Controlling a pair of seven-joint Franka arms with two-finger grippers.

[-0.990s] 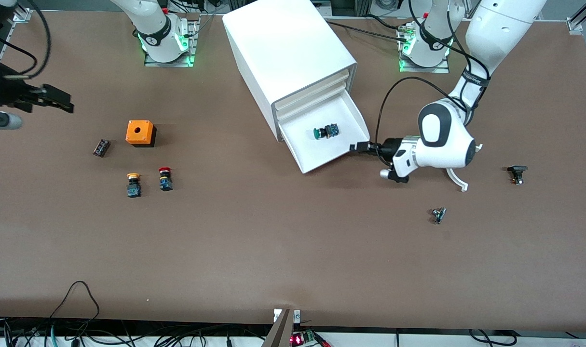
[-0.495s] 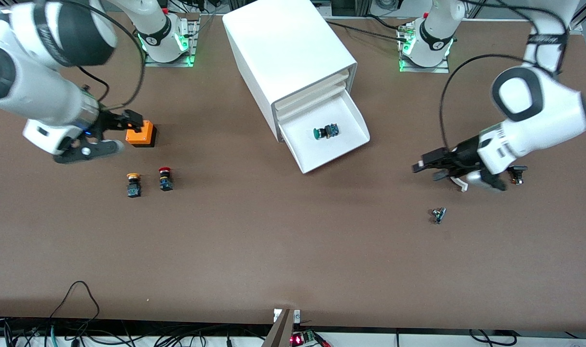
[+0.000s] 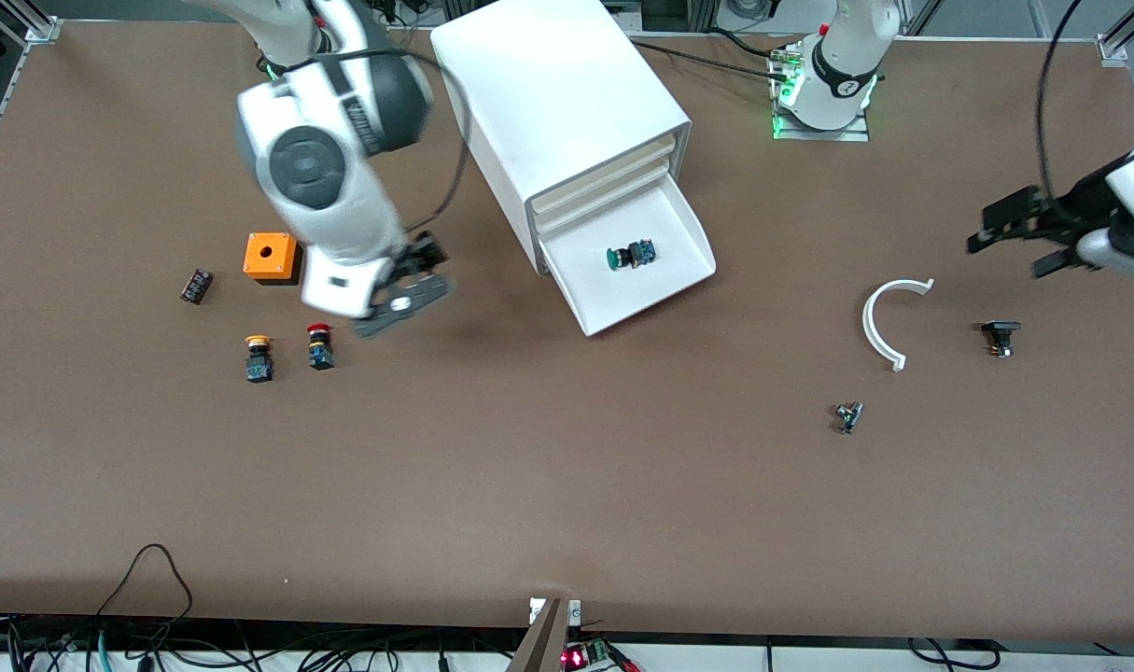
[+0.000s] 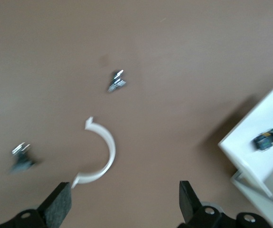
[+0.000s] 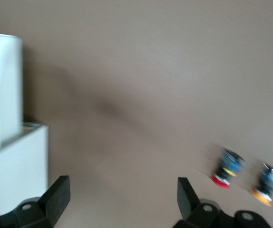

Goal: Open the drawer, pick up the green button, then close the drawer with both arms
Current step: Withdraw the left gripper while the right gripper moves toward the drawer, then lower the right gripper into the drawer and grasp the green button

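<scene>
The left arm [image 3: 1113,210] runs off the frame's right edge, and the two small parts lower right, [image 3: 847,415] and [image 3: 1000,336], are too tiny to identify.

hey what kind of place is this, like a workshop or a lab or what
Most likely a robotics lab bench: two white arms bolted on base plates at a brown table, a staged white cabinet with loose push buttons such as the green button, and cables trailing off the edge.

A robotics lab, plainly: two white arms bolted on metal base plates [image 3: 820,119] with green status lights along one edge of a brown bench [image 3: 567,504], loose cables [image 3: 156,644] and a small circuit board [image 3: 585,653] at the edge nearest the camera.
</scene>
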